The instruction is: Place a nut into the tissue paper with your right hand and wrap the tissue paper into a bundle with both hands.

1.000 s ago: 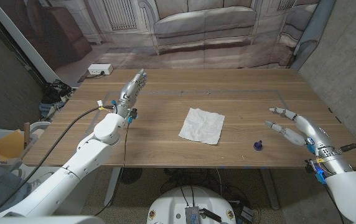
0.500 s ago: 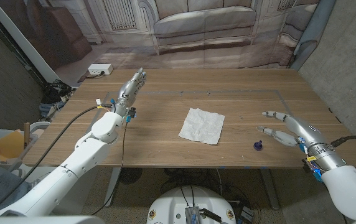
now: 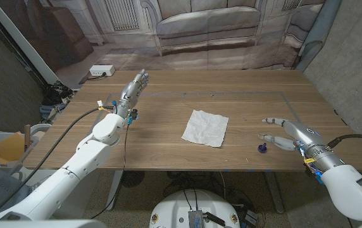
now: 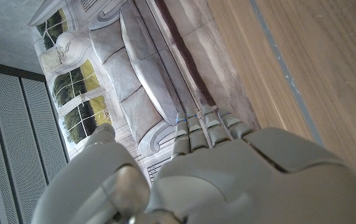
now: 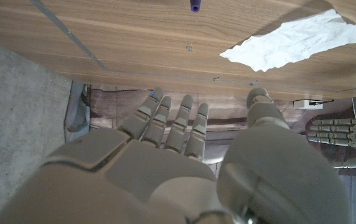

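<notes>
Wooden desk (image 3: 168, 152) | white tissue paper (image 3: 205, 128) crumpled, lying flat between both hands | small purple nut (image 3: 262, 148) just beside right hand (image 3: 293, 134) fingers, spread, empty | left hand (image 3: 132, 90) fingers straight, empty, well apart.

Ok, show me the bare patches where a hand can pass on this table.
Bare wood lies between the left hand and the white tissue paper. It is crowded where the right hand nears the small purple nut.

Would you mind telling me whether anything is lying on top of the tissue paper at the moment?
Nothing lies on the tissue paper; its crumpled top is bare. The nut sits apart on the table, beside the open right hand. What is beneath the tissue is hidden.
</notes>
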You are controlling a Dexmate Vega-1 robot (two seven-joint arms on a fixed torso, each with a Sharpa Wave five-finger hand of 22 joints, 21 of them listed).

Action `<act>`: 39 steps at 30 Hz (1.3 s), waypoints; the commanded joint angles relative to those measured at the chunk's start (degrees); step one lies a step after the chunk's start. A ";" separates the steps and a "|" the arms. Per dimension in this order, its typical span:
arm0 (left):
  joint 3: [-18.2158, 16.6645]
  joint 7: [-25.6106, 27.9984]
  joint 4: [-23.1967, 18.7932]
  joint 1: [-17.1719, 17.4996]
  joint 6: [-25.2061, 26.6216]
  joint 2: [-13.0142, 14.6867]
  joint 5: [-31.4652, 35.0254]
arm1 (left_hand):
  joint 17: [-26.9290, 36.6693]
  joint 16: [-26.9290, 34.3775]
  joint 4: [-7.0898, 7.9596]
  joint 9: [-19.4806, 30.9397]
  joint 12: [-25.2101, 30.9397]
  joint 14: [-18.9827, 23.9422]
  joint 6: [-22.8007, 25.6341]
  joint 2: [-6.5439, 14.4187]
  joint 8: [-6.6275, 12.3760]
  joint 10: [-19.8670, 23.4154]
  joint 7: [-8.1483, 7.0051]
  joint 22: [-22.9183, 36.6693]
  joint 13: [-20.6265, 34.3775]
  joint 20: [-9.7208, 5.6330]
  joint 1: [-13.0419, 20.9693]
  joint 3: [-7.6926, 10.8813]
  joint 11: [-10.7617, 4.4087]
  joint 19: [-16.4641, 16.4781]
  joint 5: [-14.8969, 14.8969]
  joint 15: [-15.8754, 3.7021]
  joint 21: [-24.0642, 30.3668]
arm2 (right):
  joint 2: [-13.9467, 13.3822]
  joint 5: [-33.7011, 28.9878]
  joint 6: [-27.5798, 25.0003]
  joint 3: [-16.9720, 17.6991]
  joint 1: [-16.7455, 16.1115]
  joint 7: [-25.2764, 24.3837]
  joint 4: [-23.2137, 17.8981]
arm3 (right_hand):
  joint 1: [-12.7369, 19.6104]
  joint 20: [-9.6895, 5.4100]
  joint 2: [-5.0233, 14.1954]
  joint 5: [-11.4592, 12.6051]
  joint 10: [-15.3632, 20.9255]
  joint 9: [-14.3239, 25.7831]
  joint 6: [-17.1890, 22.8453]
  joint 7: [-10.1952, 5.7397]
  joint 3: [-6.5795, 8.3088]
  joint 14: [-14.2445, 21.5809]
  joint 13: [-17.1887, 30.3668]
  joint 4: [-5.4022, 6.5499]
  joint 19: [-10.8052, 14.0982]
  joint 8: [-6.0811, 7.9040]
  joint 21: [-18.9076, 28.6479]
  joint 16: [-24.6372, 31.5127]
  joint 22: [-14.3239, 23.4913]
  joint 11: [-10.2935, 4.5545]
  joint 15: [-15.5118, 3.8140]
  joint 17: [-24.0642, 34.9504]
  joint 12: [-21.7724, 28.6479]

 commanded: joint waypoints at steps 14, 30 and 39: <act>-0.01 -0.68 0.88 0.12 -0.71 0.06 -0.73 | 0.33 -0.03 -0.03 0.14 -0.23 -0.09 0.26 0.37 -0.21 0.00 -0.38 0.29 0.28 0.53 0.33 -0.21 -0.11 -0.04 -0.19 -0.35 -0.16 | -6.13 -6.96 -12.67 -5.15 1.76 6.63 -2.09 | 2.44 2.80 -0.88 0.50 0.83 0.04 -1.27 -1.78 0.99 1.90 -0.06 0.71 2.45 -0.96 0.22 0.48 0.41 4.01 0.24 0.12 -0.42; 0.11 -1.21 1.36 -0.53 -0.78 0.03 -0.94 | 0.32 -0.11 0.03 0.15 -0.33 -0.40 0.37 0.57 -0.31 -0.06 -0.25 0.29 0.29 0.00 0.33 -0.34 0.04 -0.71 -0.32 -0.13 -0.38 | -11.99 -11.96 -20.35 -11.11 5.02 8.32 0.19 | 4.69 3.60 -1.03 0.93 1.90 0.06 -0.42 -2.97 1.86 3.80 -0.10 0.47 4.24 -0.66 0.49 0.68 0.48 2.71 -0.06 0.05 -0.44; 0.03 -1.14 1.47 -0.62 -0.91 -0.04 -1.01 | 0.32 -0.09 0.05 0.15 -0.36 -0.39 0.70 0.68 -0.26 -0.05 -0.18 0.29 0.30 -0.63 0.36 -0.40 0.00 -1.00 -0.38 -0.17 -0.45 | -15.58 -11.54 -24.64 -13.88 7.85 11.10 1.61 | 6.03 3.73 -1.34 1.20 2.60 0.14 -0.15 -3.35 2.25 4.52 -0.09 0.33 4.61 -0.61 0.44 0.68 0.50 2.79 -0.26 0.00 -0.36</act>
